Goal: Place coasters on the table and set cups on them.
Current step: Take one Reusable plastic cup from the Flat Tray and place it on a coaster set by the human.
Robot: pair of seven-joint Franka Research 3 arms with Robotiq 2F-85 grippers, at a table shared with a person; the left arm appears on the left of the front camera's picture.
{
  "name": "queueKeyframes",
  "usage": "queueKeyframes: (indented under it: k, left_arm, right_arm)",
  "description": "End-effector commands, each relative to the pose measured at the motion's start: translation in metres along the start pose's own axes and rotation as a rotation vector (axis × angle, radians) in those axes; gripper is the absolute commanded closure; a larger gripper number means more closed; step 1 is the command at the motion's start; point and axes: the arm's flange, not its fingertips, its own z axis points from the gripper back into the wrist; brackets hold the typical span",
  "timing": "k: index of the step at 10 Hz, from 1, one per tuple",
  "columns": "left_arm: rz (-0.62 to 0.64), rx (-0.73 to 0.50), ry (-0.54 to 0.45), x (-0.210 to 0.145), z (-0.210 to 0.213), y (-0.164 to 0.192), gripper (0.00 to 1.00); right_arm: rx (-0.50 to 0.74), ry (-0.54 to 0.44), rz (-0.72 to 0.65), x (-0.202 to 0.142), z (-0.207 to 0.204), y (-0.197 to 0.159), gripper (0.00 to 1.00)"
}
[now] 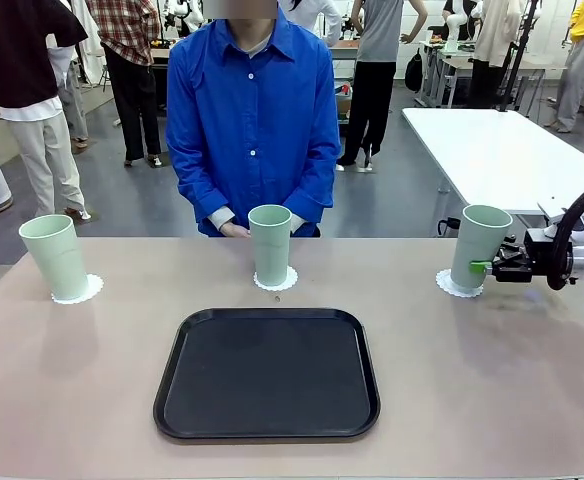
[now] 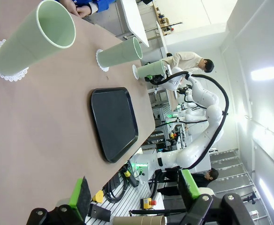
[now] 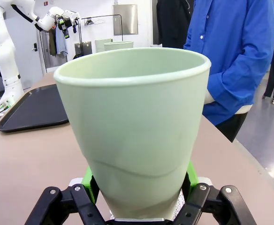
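three pale mint cups stand upright on the table [image 1: 72,400], each on its own white lacy coaster: the left cup [image 1: 56,256] on the left coaster [image 1: 80,291], the middle cup [image 1: 270,243] on the middle coaster [image 1: 277,281] just in front of the person [image 1: 252,110], and the right cup [image 1: 480,246] on the right coaster [image 1: 456,286] near the table's right edge. a black tray [image 1: 267,373] lies bare on the near side, well apart from all three

the right gripper [image 1: 484,267] comes in level from the right and is pinched on the right cup low on its wall; in the right wrist view the green pads [image 3: 91,180] press both sides of the cup [image 3: 134,122] near its base, and a faint crease runs across the wall above them, which suggests thin plastic that gives under the squeeze. the left gripper [image 2: 134,192] hangs spread wide, off the near edge of the table, touching nothing

judging by the looks, these tumblers are light, smooth and a bit slippery, tall for their narrow base, so they would tip easily if nudged high up. a low, gentle grip across the taper seems safest, firm enough not to slide yet not so hard as to buckle the wall. the paper coasters look flimsy and would likely shift or lift with a dragged cup, so a release ought to be straight and clean
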Motion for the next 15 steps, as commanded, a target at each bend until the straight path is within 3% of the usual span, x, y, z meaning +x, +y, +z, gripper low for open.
queueKeyframes:
  k: [1,15]
  left_arm:
    - [-0.007,-0.009,-0.001,-0.001,0.002,-0.001,0.00]
    - [-0.007,-0.009,-0.001,-0.001,0.002,-0.001,0.00]
  right_arm:
    - [0.000,0.000,0.001,0.000,0.000,0.000,0.18]
    - [-0.001,0.031,-0.034,-0.016,-0.015,-0.014,0.18]
